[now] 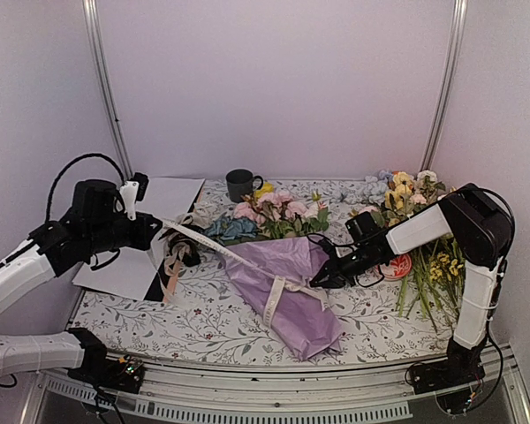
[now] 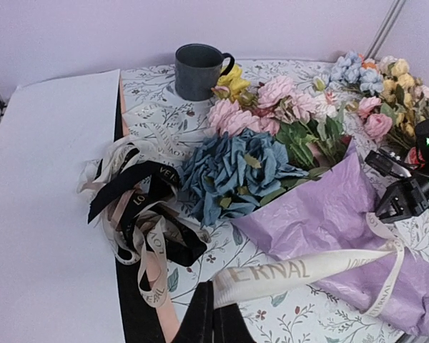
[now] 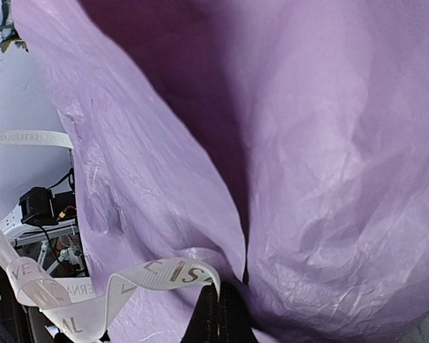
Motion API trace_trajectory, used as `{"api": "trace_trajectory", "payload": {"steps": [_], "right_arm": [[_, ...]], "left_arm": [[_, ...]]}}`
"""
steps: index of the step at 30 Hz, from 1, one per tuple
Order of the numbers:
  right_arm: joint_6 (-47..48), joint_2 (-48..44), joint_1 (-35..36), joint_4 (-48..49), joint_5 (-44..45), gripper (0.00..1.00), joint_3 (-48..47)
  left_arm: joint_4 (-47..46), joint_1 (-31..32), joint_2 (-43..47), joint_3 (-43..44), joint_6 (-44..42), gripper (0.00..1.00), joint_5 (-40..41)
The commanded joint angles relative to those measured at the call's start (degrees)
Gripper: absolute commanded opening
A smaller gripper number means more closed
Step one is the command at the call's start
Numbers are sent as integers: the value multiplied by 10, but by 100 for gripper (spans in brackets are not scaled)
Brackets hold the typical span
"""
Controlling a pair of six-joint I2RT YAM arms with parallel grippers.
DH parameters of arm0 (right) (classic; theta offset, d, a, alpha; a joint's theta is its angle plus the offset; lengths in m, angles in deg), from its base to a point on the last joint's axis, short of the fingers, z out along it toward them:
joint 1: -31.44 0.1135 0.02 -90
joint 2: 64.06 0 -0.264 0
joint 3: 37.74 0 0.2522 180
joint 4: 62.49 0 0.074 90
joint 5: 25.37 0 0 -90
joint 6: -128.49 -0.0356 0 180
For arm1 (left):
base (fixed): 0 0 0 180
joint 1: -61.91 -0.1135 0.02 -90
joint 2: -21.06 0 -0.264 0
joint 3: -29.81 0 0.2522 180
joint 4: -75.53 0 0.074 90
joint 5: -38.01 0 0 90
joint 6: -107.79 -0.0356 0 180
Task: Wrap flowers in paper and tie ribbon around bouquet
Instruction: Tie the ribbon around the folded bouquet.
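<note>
A bouquet (image 1: 287, 296) is seen lying on its side across the middle of a desk (image 1: 203, 322) covered by a leaf-patterned cloth. Its narrow end is turned toward the near edge and its wide end toward the back wall. The flowers (image 2: 247, 118) are shown spilling from the wide end: pink blooms, a blue head (image 2: 232, 171) at the left, and one yellow bloom (image 2: 232, 77) tucked just beside a dark mug (image 2: 198, 71). The lilac paper (image 2: 336, 214) is wrapped around the stems in a creased cone.

A cream ribbon (image 2: 293, 270) printed with gold letters is passed around the cone's waist and drawn taut to the left, lifted off the desk. Its free length is pinched by the left pincer (image 2: 214, 314), whose fingers are pressed together on it, out beyond the bouquet's left side. The right pincer (image 3: 218, 311) is pressed together at the paper's right flank. A loop of the ribbon is seen running into its tips, and the ribbon appears to be gripped there against the paper.

A tangled bundle of tan and black ribbon (image 2: 143, 207) is seen near the blue head, beside a white sheet (image 2: 43, 214) spread at the desk's left. A pile of loose long-stemmed flowers (image 1: 405, 190) is laid at the far right, by the right arm.
</note>
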Motion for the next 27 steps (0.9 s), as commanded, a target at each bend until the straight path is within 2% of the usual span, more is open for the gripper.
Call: {"api": "trace_trajectory", "payload": {"steps": [1, 3, 7, 10, 19, 27], "right_arm": [[4, 25, -3, -32, 44, 0, 18], [4, 11, -2, -40, 38, 0, 7], [19, -24, -2, -75, 34, 0, -32], [29, -34, -2, -105, 26, 0, -69], [60, -61, -2, -189, 20, 0, -204], [79, -114, 2, -209, -25, 0, -275]], "left_arm": [[36, -1, -45, 1, -35, 0, -59], [20, 12, -85, -15, -14, 0, -102], [-16, 74, -151, -33, 16, 0, -91], [-54, 97, -181, -29, 21, 0, -94], [-84, 125, -269, -10, 13, 0, -92], [-106, 143, -318, -1, 9, 0, -107]]}}
